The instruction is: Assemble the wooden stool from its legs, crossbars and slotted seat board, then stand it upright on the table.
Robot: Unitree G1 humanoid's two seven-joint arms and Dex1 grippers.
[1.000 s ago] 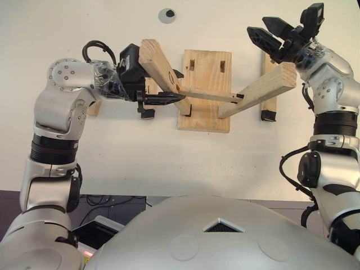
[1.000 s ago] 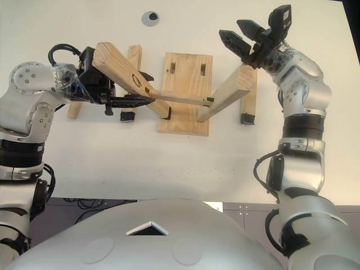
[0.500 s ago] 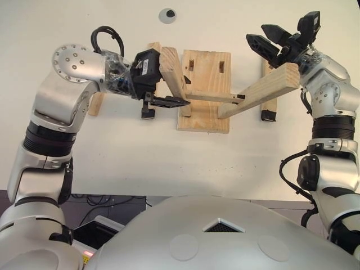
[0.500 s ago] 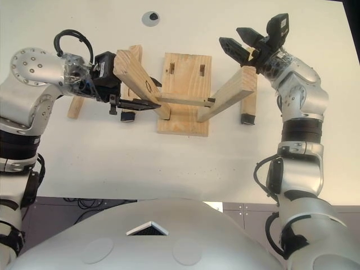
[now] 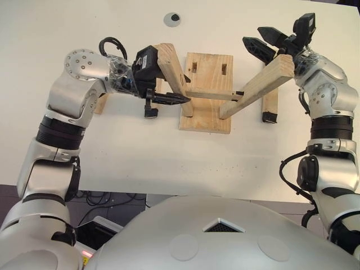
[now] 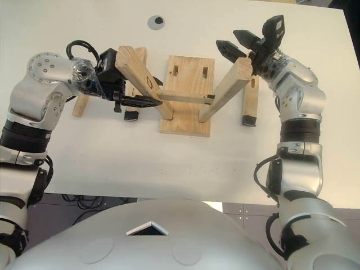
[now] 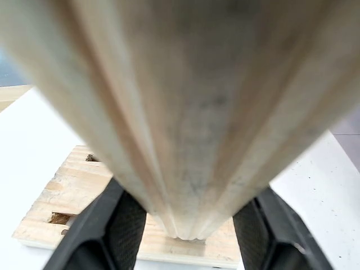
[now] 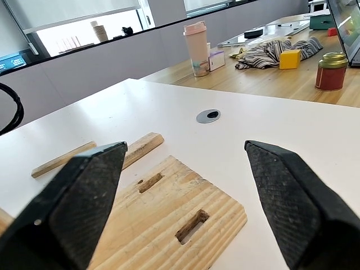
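A: Start at the left gripper (image 5: 181, 98). What is it doing?

B: Its black fingers (image 7: 107, 230) pinch the thick pale wooden leg (image 5: 171, 67), one on each side, above the white table (image 5: 169, 152). Over the last second that arm has swung inward, and the leg still slants.

A: What hangs off it?

B: A thin wooden crossbar (image 5: 211, 94) runs from that leg to a second pale wooden leg (image 5: 259, 87), so the three parts form one frame. The second leg leans more steeply than it did a second ago. Its lower end is near the right edge of the seat, and its upper end is up beside the right gripper (image 5: 253, 35).

A: Is that one holding anything?

B: No. Its fingers (image 8: 84, 191) are spread wide with nothing between them, as before. I cannot tell whether the leg's top touches the wrist.

A: And the seat?

B: The flat slotted wooden seat board (image 5: 208, 115) lies on the table beneath the frame, and the two slots in view are empty. A spare dark-footed wooden leg (image 5: 270, 107) lies flat to its right.

A: So what does that mean for the task?

B: I'd judge the frame is being squared up in two other slots. Only these two legs are joined to the seat yet, so much remains.
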